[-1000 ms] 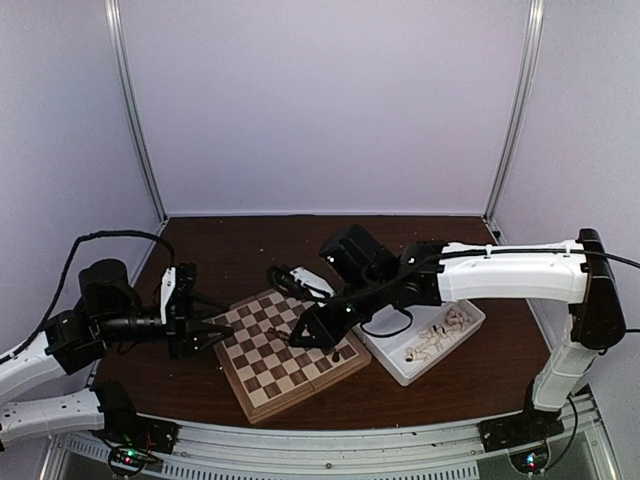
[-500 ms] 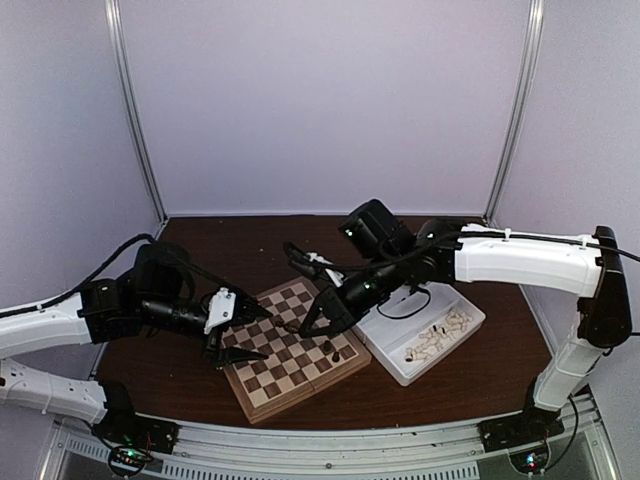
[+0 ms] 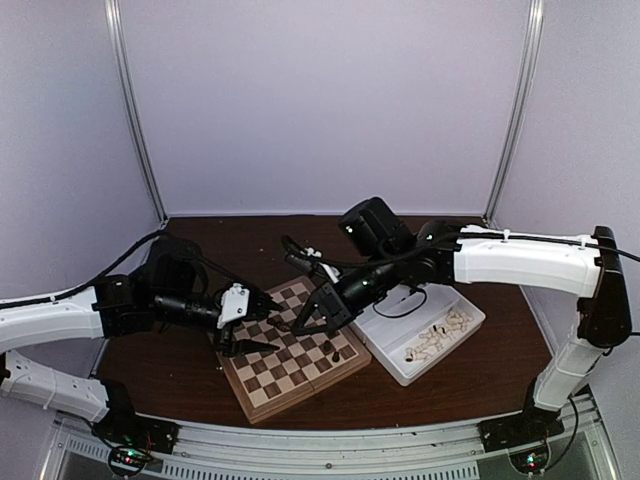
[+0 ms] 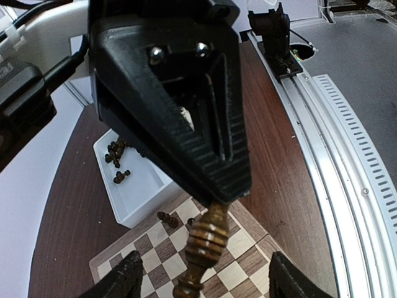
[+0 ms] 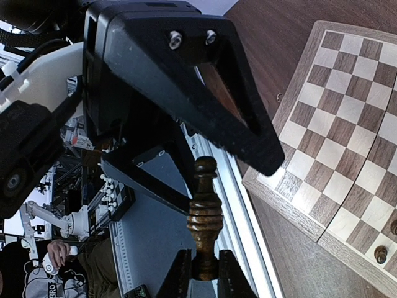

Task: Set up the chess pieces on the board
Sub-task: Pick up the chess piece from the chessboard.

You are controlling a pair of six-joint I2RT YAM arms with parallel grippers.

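Top external view gives us both arms reaching in over the board (image 3: 275, 385). The left gripper (image 3: 262, 335) and the right gripper (image 3: 302, 324) face each other closely above its left half. From that height we cannot make out what sits between them, so we go by the wrist views.

On the right wrist view, the right gripper's fingers (image 5: 177, 279) are pinched together on the base of a dark turned chessman (image 5: 205, 214). Its long axis runs straight out from those fingers, in line with them. Its rounded head points away from the right wrist and toward the left gripper. It hangs in the air and touches no square.

On the left wrist view, the left gripper's jaws are spread wide, one finger on each side of the chessman's head end. We see a gap on both sides. We cannot tell the chessman's exact tilt against the board.

Two dark pieces (image 3: 330, 350) stand upright on the board near its right edge. A white tray (image 3: 400, 372) lies just beside that edge. It holds cream pieces (image 3: 437, 335) in one compartment and small dark pieces (image 4: 118, 164) in the other.
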